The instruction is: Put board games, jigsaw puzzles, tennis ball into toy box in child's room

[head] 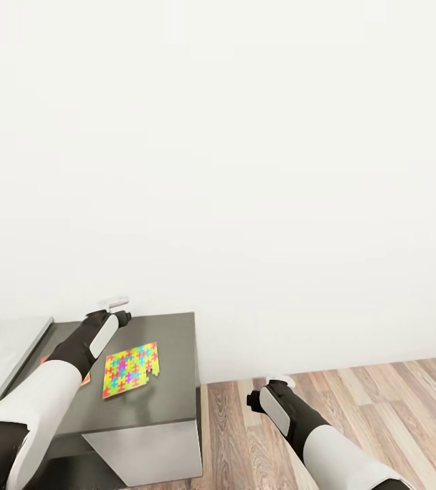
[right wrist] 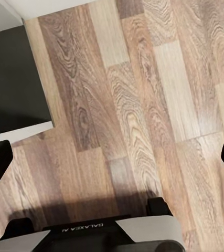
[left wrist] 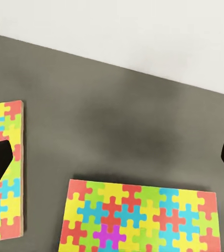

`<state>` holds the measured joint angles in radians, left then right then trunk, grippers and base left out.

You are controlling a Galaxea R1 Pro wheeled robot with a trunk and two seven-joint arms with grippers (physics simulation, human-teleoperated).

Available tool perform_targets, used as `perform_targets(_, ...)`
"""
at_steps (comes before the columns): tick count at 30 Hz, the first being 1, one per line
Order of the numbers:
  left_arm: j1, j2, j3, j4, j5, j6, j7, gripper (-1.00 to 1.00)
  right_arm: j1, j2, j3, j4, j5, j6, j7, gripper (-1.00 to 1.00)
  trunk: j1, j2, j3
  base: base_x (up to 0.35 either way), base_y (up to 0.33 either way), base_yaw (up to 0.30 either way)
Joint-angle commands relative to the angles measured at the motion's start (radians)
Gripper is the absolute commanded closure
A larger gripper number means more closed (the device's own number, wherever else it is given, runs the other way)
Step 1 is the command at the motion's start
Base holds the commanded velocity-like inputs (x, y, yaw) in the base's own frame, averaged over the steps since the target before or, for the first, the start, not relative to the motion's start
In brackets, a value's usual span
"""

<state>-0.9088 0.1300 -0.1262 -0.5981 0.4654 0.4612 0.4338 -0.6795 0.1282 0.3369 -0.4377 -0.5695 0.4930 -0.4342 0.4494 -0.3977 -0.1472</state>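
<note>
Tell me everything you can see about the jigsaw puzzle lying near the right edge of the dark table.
The jigsaw puzzle is a thin flat rectangular sheet of interlocking yellow, green, blue, orange, red and pink pieces, with a small notch on one edge. It lies flat on the dark grey table, slightly skewed, just right of the left arm. Nothing rests on it; a second puzzle lies beside it.

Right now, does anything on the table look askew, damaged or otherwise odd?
Nothing looks damaged or spilled. Two jigsaw puzzles lie flat and apart on the dark table, set at differing angles. The left gripper hovers open above them.
</note>
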Motion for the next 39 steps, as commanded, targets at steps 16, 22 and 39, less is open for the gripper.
perform_targets(16, -0.001, 0.011, -0.007, 0.000, 0.013, 0.015, -0.184, -1.00, -0.001, 0.001, 0.008, -0.001, -0.010, 0.002, -0.009, -1.00, 0.001, -0.002, -0.028, 0.000, 0.000, 0.000)
perform_targets(22, -0.001, 0.021, -0.001, 0.000, 0.011, 0.016, -0.188, -1.00, -0.001, -0.001, 0.008, -0.001, -0.010, 0.002, -0.009, -1.00, 0.001, -0.002, -0.038, 0.000, 0.000, 0.000)
perform_targets(39, -0.001, 0.053, 0.008, 0.000, 0.015, 0.155, -0.178, -1.00, -0.001, 0.001, 0.008, -0.001, -0.010, 0.002, -0.009, -1.00, 0.001, -0.002, -0.066, 0.000, 0.000, 0.000)
